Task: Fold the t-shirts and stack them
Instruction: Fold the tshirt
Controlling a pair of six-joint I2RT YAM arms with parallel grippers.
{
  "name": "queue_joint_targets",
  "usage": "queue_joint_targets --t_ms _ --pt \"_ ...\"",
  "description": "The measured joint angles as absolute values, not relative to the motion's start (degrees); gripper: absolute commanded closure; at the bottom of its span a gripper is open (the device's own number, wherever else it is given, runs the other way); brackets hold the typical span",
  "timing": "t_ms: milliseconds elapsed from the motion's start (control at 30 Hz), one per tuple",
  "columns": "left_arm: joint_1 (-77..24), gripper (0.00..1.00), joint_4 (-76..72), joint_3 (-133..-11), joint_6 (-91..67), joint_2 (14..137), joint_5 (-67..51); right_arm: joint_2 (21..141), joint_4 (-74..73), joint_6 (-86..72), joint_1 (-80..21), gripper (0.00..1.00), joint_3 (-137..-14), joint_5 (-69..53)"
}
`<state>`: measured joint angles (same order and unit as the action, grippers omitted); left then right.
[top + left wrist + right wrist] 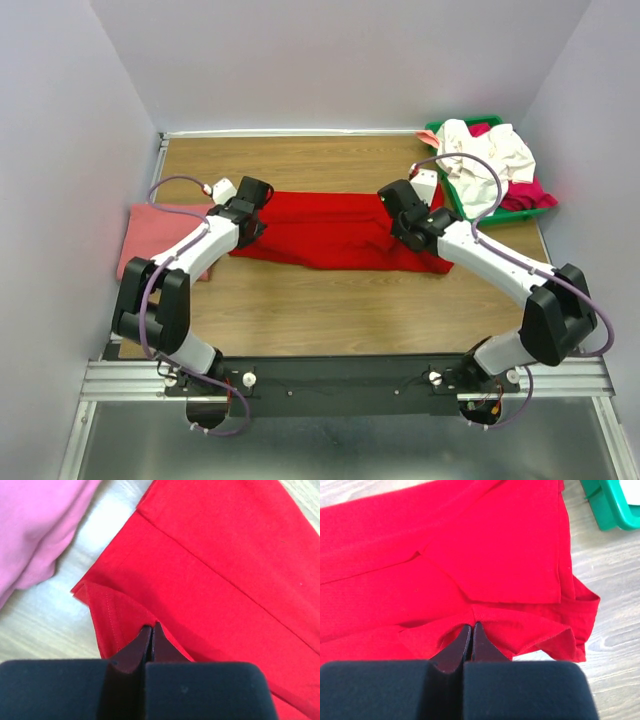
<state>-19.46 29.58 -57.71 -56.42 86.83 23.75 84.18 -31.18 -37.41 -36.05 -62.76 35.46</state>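
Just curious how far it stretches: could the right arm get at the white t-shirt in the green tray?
Probably yes. The white t-shirt lies just beyond the right arm, nothing between, but its jaws are shut on the red t-shirt.

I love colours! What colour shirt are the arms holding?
The shirt is bright red, clearest from the top view.

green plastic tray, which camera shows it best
Top external: the green plastic tray sits at the wooden table's far right corner, piled with white cloth and magenta cloth. The right wrist view catches only one green corner at its upper right edge. The left wrist view shows none of it.
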Motion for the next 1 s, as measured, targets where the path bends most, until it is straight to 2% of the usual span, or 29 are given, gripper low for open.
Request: queue_joint_targets --t_ms 500,833,867,933,967,1000 --pt "-18.04 1.0 29.26 -65.6 -54.24 93.86 23.79 89.12 -30.5 -32.88 -32.05 1.0 -69.41 35.35" --pt "-16.78 1.0 28.75 -68.47 -52.66 99.85 23.79 95.81 -29.5 -29.45 -30.74 1.0 -73.3 34.76" --pt "-16.53 0.98 28.67 -68.84 -52.47 100.27 23.79 97.41 -29.19 -28.82 -30.41 1.0 -74.28 34.59" --pt "-16.14 0.84 28.34 -69.56 -51.66 101.58 23.75 99.59 -28.88 -27.7 -29.87 0.99 -75.66 33.98" --pt "-16.08 0.63 28.16 -69.76 -51.33 102.1 23.73 100.77 -28.49 -27.03 -29.61 0.99 -76.44 33.74" --pt "-16.03 0.3 27.97 -69.78 -51.05 102.45 23.66 102.37 -28.27 -26.33 -29.3 0.9 -77.49 33.5"
